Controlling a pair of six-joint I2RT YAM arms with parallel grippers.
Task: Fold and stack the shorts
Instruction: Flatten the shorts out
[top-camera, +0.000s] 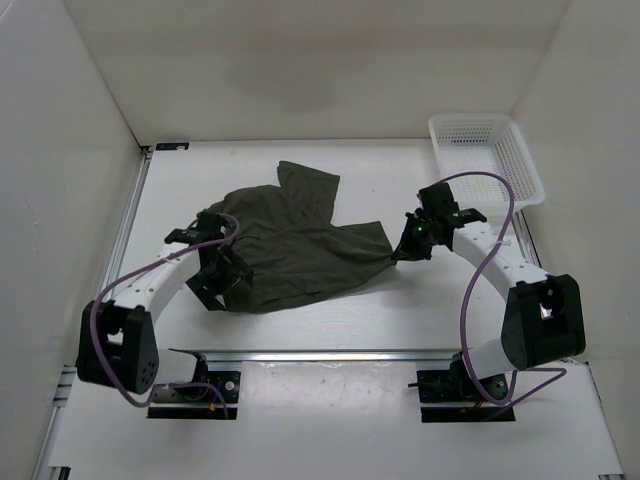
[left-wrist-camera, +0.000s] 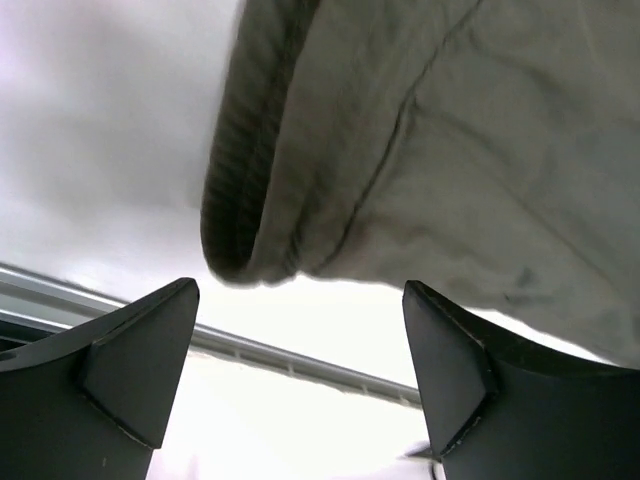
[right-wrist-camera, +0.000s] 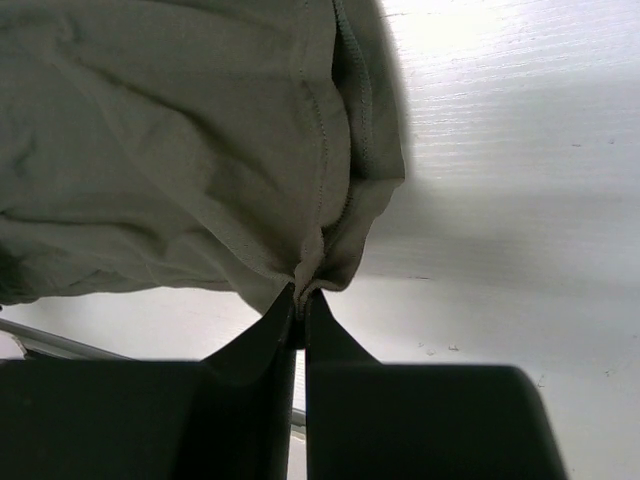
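Now clamping the right claw (right-wrist-camera: 300, 293) on the right-hand corner of the shorts (top-camera: 290, 250), pulling it taut. Keeping the left claw (left-wrist-camera: 300, 290) spread wide, gripping nothing, with the ribbed waistband edge just ahead. Lying rumpled mid-bench (top-camera: 300, 330), long axis running left to right between both claws. Probably calling for the left, nearer that edge, to close on it.

A pair of dark olive-green soft fabric shorts (top-camera: 290, 240) lies crumpled and partly spread on the flat surface, stretched between the two pincers. One seamed corner, bunched to a point, is pinched in the closed tips of the right pincer (right-wrist-camera: 302, 305), and the cloth fans out beyond them. A thick ribbed rolled edge lies just ahead of the spread left pincer (left-wrist-camera: 300, 290), clear of both fingers.
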